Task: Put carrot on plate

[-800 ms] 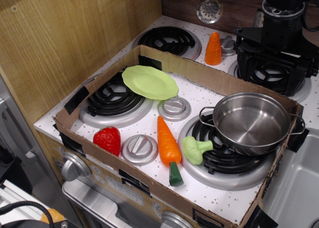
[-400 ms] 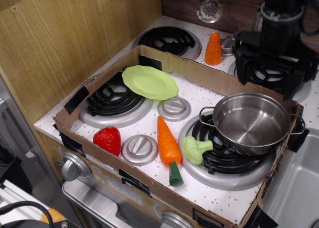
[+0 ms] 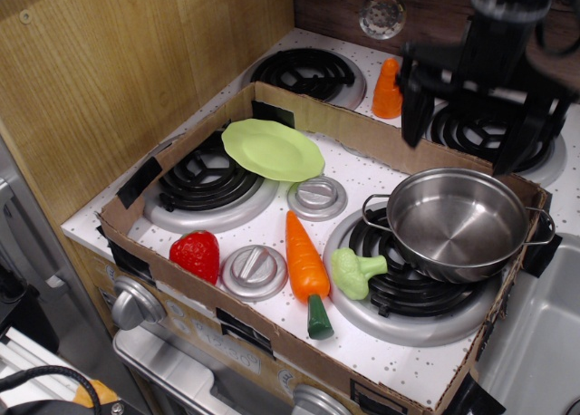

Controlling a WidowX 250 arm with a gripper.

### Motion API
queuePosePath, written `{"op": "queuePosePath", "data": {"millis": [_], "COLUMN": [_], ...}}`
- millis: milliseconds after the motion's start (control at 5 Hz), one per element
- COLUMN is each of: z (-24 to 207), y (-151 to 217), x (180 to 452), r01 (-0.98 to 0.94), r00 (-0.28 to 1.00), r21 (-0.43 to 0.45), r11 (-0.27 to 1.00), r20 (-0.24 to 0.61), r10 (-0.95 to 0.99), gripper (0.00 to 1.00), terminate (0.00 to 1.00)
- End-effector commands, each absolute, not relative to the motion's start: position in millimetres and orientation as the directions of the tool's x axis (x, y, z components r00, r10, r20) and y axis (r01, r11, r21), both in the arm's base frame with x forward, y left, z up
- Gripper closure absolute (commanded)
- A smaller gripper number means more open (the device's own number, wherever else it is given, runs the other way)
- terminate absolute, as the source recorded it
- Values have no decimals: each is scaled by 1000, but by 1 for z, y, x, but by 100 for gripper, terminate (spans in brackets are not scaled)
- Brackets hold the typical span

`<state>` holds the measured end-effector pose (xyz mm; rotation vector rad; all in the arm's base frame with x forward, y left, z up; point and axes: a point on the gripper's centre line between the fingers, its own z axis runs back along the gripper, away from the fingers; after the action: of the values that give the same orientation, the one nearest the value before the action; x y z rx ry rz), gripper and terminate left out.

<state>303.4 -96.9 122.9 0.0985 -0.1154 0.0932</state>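
A toy stovetop desk [image 3: 381,175] framed by a low cardboard wall [image 3: 195,329], with the carrot [image 3: 306,268] as the landmark at its middle front. Left of the carrot, beyond a silver knob [image 3: 255,271], lies a red strawberry [image 3: 197,254]. Behind and slightly left of the carrot, well apart from it, the lime-green plate [image 3: 272,149] rests tilted on the edge of the front-left burner [image 3: 208,181], empty. The carrot itself lies flat on the white surface, orange tip pointing away and green stub toward the front wall, untouched. Just beside the carrot on its right sits a green broccoli piece [image 3: 354,272], very close to it and possibly touching; farther right a steel pot [image 3: 456,221] stands on the front-right burner. Far behind and to the right of the carrot, outside the cardboard, the hand [image 3: 464,125] hangs above the rear-right burner with its 2 black fingers [image 3: 415,107] spread wide and nothing between them; a plain orange cone [image 3: 388,89] stands just beside it. The task appears to be at its opening step, the approach, with no grasp made. The next move calls for bringing the hand forward over the pot and down across the carrot's thick middle, clear of the broccoli.
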Motion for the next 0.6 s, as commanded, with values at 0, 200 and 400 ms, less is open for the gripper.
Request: {"op": "queuePosePath", "data": {"millis": [0,200,400], "z": [141,133,122], "y": [-94,-90,-85], "x": [246,227,213], "r01": [-415,-462,-453], "r00": [903,884,888], "r21": [185,191,196], "r11": [891,866,870], "r20": [201,183,184], "r10": [380,431,421], "gripper": [0,0,0], "terminate": [0,0,0]}}
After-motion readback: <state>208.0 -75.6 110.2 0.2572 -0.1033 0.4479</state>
